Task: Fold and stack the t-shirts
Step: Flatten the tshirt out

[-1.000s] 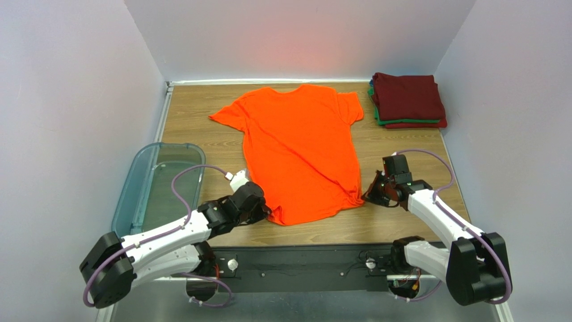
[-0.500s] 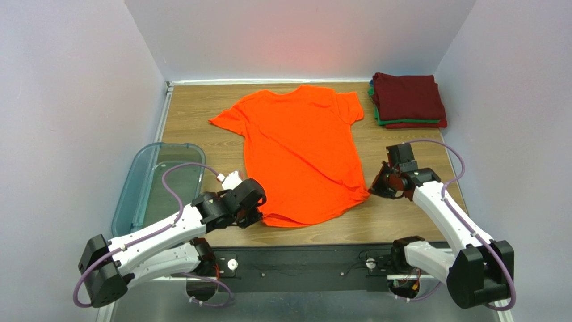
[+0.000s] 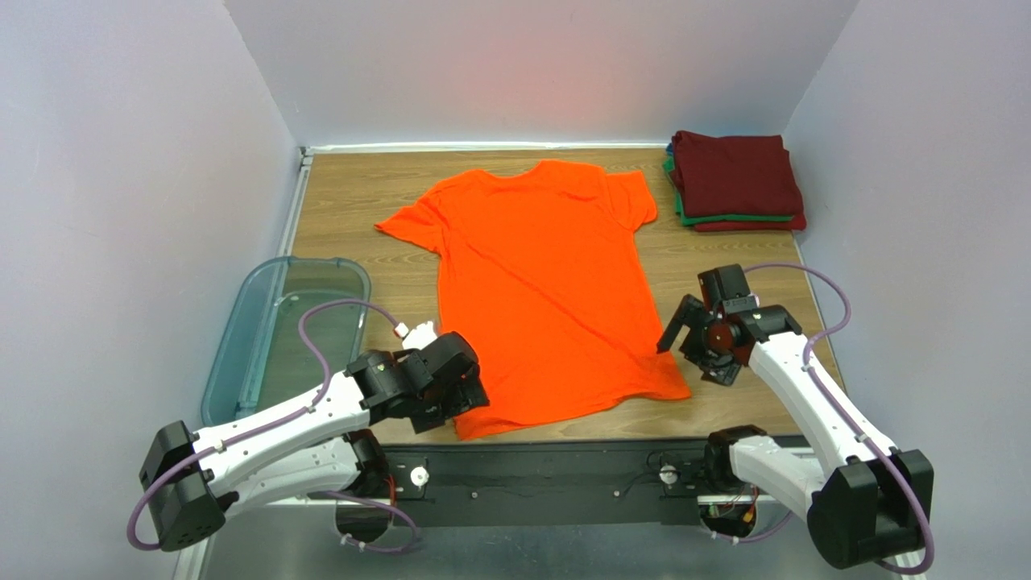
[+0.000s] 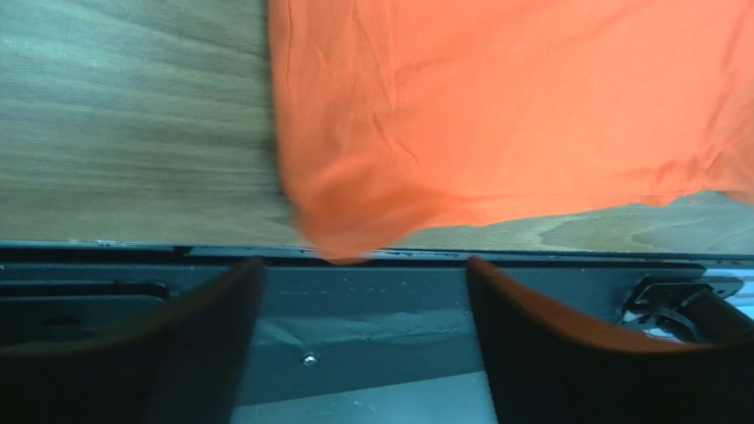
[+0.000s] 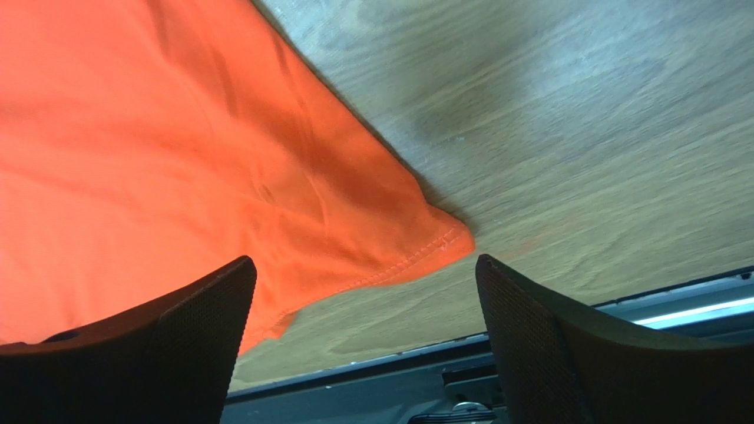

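Note:
The bright orange t-shirt (image 3: 539, 284) lies spread flat on the wooden table, neck toward the back wall and hem at the near edge. My left gripper (image 3: 464, 402) stands open at the hem's left corner (image 4: 341, 238), which droops just over the table's edge; nothing sits between its fingers (image 4: 549, 327). My right gripper (image 3: 690, 351) hangs open just above the hem's right corner (image 5: 442, 243), also empty. A stack of folded t-shirts (image 3: 736, 179), dark maroon on top with green and red edges below, rests at the back right corner.
A translucent blue-grey plastic bin (image 3: 284, 332) sits along the left side of the table. A black rail (image 3: 545, 477) with the arm bases runs along the near edge. White walls close in the left, back and right sides.
Both grippers were shut on the hem corners and drew the shirt toward the near edge. They have now opened and let go, and the hem lies flat and wider.

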Action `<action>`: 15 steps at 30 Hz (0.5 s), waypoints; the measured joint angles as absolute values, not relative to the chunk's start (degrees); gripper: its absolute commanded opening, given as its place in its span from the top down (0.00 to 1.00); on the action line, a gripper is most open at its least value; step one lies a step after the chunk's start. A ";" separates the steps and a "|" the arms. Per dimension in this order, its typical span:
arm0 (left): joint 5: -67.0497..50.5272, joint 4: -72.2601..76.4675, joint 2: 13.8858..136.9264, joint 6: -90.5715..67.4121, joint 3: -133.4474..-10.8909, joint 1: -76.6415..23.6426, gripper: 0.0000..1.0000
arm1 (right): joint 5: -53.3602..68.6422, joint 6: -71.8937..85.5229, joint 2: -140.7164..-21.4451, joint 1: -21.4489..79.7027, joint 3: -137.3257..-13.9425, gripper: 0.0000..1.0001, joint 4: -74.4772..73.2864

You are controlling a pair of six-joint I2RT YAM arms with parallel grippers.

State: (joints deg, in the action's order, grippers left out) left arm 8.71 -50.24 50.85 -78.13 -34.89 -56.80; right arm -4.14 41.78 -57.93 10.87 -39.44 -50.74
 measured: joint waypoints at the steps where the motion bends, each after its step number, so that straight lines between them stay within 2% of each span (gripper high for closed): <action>1: 8.67 -50.54 50.83 -78.35 -35.05 -56.95 0.01 | -4.64 41.93 -57.78 10.87 -39.99 0.00 -50.98; 8: 8.64 -52.49 48.40 -78.76 -36.25 -57.52 0.02 | -5.63 39.20 -56.27 10.87 -44.93 0.00 -50.06; 15: 12.34 -46.15 53.01 -72.62 -42.28 -57.49 0.02 | 3.31 35.48 -58.22 10.87 -44.97 0.00 -40.23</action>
State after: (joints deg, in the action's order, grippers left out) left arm 12.34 -46.15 53.01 -72.62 -42.28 -57.49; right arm 3.31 35.48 -58.22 10.87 -44.97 -40.23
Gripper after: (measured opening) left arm 0.985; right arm 0.998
